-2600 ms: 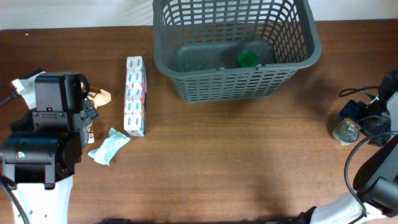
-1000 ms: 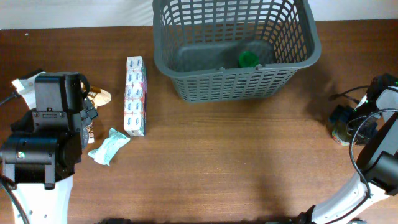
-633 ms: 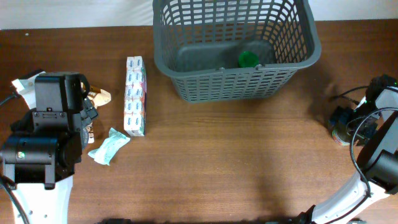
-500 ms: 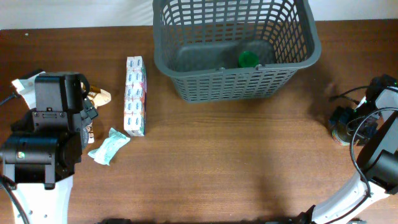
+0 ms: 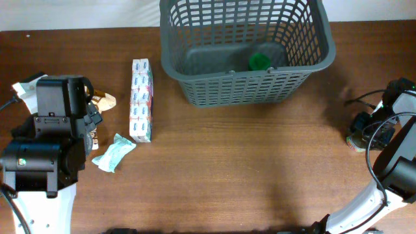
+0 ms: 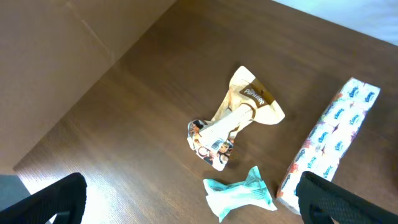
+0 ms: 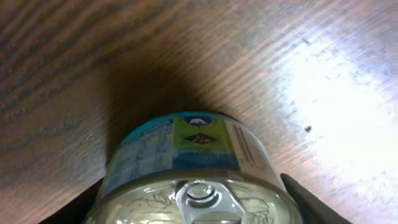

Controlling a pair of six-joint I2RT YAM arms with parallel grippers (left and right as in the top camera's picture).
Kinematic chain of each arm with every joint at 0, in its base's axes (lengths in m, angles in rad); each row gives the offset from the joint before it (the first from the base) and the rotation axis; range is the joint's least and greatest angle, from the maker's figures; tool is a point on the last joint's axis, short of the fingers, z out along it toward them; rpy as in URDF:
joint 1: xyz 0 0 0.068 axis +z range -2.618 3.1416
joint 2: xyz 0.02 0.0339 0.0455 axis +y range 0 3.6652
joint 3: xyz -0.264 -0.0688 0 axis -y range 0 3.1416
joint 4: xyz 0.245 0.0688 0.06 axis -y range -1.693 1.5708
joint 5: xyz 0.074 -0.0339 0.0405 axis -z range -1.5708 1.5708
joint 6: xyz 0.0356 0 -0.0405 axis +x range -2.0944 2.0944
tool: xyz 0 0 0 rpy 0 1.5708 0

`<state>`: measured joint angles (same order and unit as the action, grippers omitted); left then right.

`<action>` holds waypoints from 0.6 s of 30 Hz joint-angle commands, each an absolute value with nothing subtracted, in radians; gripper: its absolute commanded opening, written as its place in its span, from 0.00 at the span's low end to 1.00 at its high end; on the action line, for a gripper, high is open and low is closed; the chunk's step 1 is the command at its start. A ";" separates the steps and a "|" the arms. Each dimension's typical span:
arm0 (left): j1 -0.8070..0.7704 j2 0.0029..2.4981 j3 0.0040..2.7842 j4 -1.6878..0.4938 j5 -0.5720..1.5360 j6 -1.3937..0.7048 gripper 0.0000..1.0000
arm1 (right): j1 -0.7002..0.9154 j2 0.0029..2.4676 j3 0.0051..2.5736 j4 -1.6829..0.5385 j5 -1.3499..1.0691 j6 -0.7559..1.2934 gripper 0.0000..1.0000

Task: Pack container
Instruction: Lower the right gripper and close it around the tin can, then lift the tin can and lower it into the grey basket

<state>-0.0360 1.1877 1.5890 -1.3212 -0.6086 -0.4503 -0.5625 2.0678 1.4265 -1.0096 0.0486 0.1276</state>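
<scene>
1. Overhead view: one container (image 5: 240,88), a dark grey lattice basket, stands at the far edge of the table (image 5: 260,175), a little right of the middle, upright with its mouth open to the camera.
2. One small jar with a green lid (image 5: 259,62) sits inside the container, on its floor toward the right side. Nothing else shows in it.
3. One long tissue pack (image 5: 141,99) lies flat to the left of the container, apart from it, its long side running away from the camera.
4. Two crumpled wrappers lie near the left arm. A teal wrapper (image 5: 114,152) is just below the tissue pack's near end. A tan and brown wrapper (image 6: 239,118) lies beside it, partly hidden by the arm from overhead.
5. One tin can (image 7: 193,168) stands upright on the table at the far right, well apart from the container, pull-tab lid up.
6. The left gripper (image 6: 186,202) hangs above the wrappers with its two fingers spread wide at the frame's corners, holding nothing.
7. The right gripper (image 7: 186,205) is down at the tin can, one dark finger lying against each side of it, so it clasps the can, which rests on the wood.
</scene>
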 commanded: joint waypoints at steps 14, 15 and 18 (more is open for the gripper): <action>-0.030 1.190 1.604 -1.322 -0.605 -0.456 1.00 | -0.566 2.083 1.424 -1.010 0.055 0.139 0.04; -0.030 1.190 1.604 -1.322 -0.605 -0.456 0.99 | -0.566 2.083 1.424 -1.010 0.055 0.139 0.04; -0.030 1.190 1.604 -1.322 -0.605 -0.456 1.00 | -0.566 2.083 1.438 -1.023 0.047 0.155 0.03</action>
